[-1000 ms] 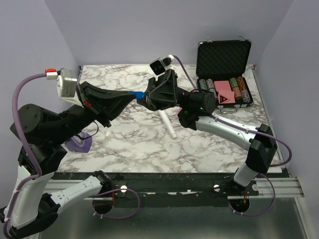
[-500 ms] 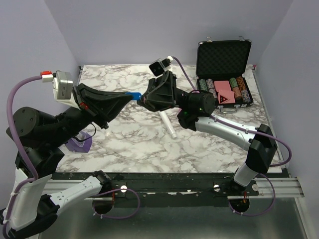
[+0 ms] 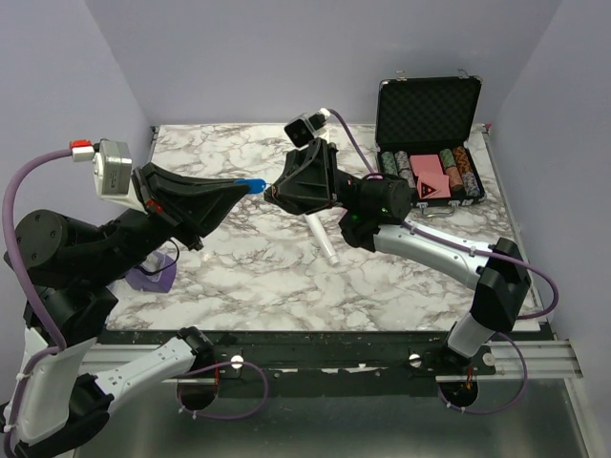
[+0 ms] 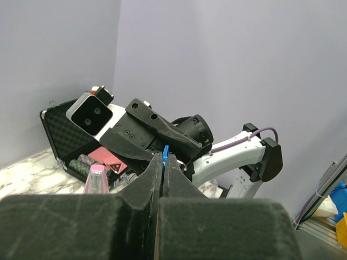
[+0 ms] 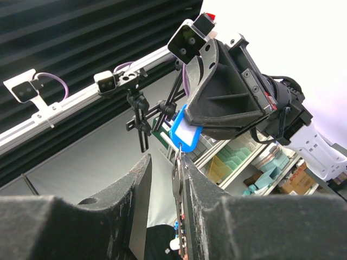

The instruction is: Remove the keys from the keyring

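Observation:
Both grippers meet in the air above the marble table. My left gripper is shut on a blue plastic key tag; the left wrist view shows the tag's edge pinched between the closed jaws. In the right wrist view the tag has a white label. A thin keyring hangs from its lower end. A dark metal key hangs from the ring. The key sits between my right gripper's spread fingers, against the right finger. The right gripper is just right of the tag.
A white tube lies on the table below the right gripper. An open black case with poker chips stands at the back right. A purple object lies at the left near the left arm.
The left arm has drawn back to the left with the blue tag, by a small amount. The right gripper has stayed close to where it was.

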Motion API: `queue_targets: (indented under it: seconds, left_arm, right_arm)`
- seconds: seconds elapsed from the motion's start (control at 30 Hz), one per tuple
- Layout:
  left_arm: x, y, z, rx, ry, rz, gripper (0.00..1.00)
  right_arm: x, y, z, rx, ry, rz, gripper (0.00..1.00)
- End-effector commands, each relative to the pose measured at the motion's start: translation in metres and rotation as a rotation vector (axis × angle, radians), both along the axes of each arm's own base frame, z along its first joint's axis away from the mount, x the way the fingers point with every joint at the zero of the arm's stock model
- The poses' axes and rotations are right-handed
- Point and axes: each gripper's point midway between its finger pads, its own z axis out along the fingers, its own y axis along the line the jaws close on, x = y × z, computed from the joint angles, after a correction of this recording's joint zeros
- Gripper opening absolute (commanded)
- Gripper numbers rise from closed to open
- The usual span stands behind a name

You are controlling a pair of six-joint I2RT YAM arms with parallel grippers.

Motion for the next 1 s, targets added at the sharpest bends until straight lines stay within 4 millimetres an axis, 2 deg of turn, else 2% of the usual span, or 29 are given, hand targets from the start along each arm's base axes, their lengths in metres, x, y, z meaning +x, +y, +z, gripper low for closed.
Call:
queue_targets:
  seconds: [0.0, 0.5, 0.97]
  left_arm:
    - [-0.003, 0.01, 0.006, -0.01, -0.021, 0.031, 0.0]
    - [-0.007, 0.013, 0.009, -0.02, -0.03, 0.029, 0.0]
    - [-0.008, 0.016, 0.008, -0.012, -0.027, 0.042, 0.0]
  right_arm:
    - [-0.051, -0.068, 0.017, 0.386, -0.253, 0.005, 0.35]
    - [-0.052, -0.059, 0.014, 0.37, -0.246, 0.026, 0.3]
    - [-0.053, -0.058, 0.016, 0.376, -0.251, 0.03, 0.27]
